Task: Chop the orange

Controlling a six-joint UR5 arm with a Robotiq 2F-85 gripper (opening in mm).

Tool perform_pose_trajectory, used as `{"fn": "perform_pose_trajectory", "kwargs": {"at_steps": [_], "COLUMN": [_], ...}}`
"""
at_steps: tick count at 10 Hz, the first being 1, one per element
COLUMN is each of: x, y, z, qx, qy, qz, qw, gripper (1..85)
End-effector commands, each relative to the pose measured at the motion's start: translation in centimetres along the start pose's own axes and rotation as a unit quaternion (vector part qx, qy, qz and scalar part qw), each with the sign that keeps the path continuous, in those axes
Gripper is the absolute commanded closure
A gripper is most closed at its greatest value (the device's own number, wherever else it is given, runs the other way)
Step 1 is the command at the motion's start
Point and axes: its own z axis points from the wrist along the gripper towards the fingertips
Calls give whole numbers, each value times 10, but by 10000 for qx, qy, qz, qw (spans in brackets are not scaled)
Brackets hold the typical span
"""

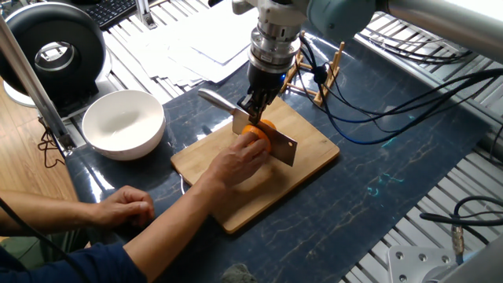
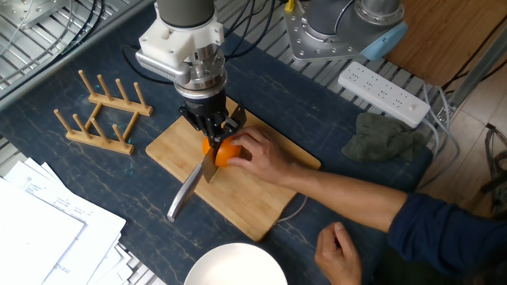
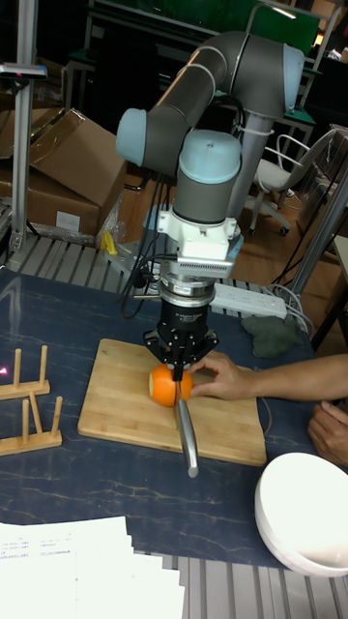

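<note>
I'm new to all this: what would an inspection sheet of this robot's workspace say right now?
Surface: dark blue mat carrying a bamboo cutting board.
Job's things: small round orange on the board, steadied by a person's hand; steel knife wedged into the orange.
Clutter: white bowl, wooden peg rack, paper sheets, grey cloth.
Grippers: gripper shut on the knife.
Cables: black leads trailing from the arm.
Surroundings: white power strip, cardboard boxes.

A person's bare hand (image 2: 261,158) presses against the small round orange fruit (image 2: 226,153), blocking that side of the rectangular wooden cutting board (image 2: 261,214). The board's near end lies bare; a wooden peg rack (image 2: 99,111) and white ceramic bowl (image 1: 123,123) flank it.
</note>
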Motion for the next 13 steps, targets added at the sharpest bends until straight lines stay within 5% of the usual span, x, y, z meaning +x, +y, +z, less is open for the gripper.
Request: {"fn": "perform_pose_trajectory", "kwargs": {"at_steps": [1, 10, 13], "x": [3, 17, 13], "y": [0, -8, 11], "z": [-2, 1, -13], "qx": [-70, -47, 147], "qy": [-25, -21, 259], "qz": [7, -55, 159], "qw": [10000, 10000, 9994], "gripper": [843, 843, 843]}}
